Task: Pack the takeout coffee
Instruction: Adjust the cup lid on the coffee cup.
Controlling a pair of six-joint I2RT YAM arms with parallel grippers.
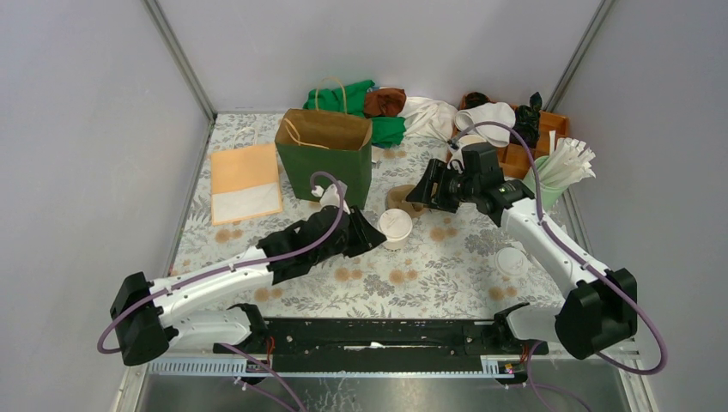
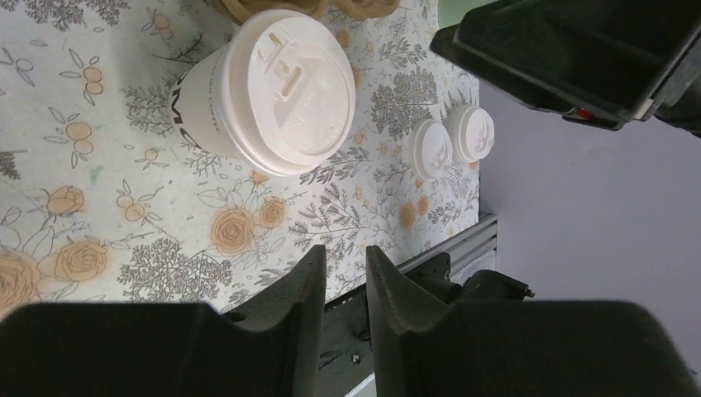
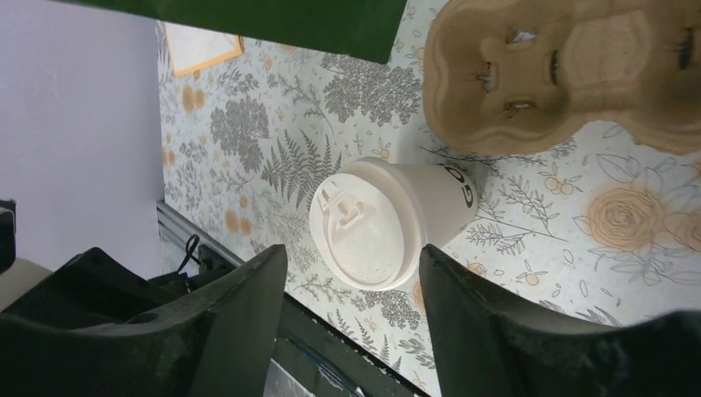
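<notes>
Takeout coffee near loose lids from left wrist, beside pulp carrier from right.

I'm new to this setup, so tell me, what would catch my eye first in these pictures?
A small white lidded paper cup stands mid-table, the left gripper close beside it and the right gripper just beyond it, neither holding it. Behind stands an open green paper bag, a brown moulded-pulp carrier to its right.

We find the takeout coffee standing on the table, just before the cup carrier; bag behind-left of it, two lids well right.
</notes>
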